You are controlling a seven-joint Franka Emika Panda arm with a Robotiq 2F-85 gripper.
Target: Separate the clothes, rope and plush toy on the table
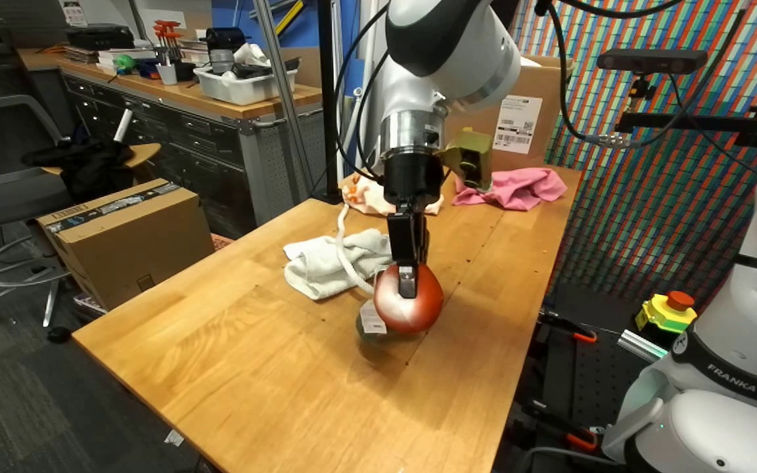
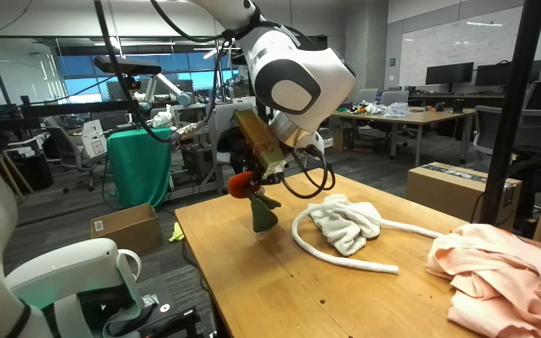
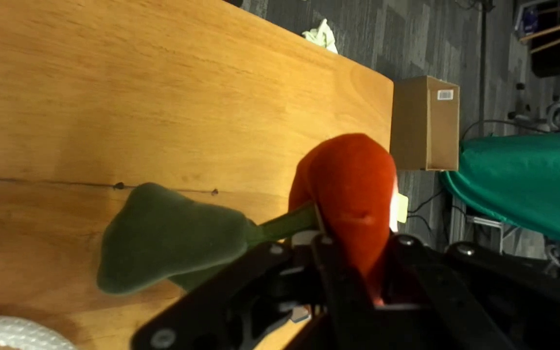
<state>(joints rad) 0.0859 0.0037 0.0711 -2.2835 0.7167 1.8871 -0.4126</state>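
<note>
- My jaws are clenched on the plush toy [image 1: 426, 307], its round red body squeezed between them.
- Its green leaves [image 2: 264, 219] hang downward in an exterior view; the plush toy seems held just above the surface [image 1: 240, 368], though I cannot be certain the lowest leaf tip is clear of it.
- The white cloth [image 2: 345, 230] lies crumpled on the surface, near the plush toy.
- The rope [image 2: 364, 266] passes over the white cloth in both exterior views, then bends round like a hook, with one end lying on bare surface.
- Its other stretch reaches the edge of the peach cloth [image 2: 510, 281], which lies in loose folds.
- The pink cloth [image 1: 516, 187] sits bunched near the peach cloth, toward the far end of the surface in an exterior view.
</note>
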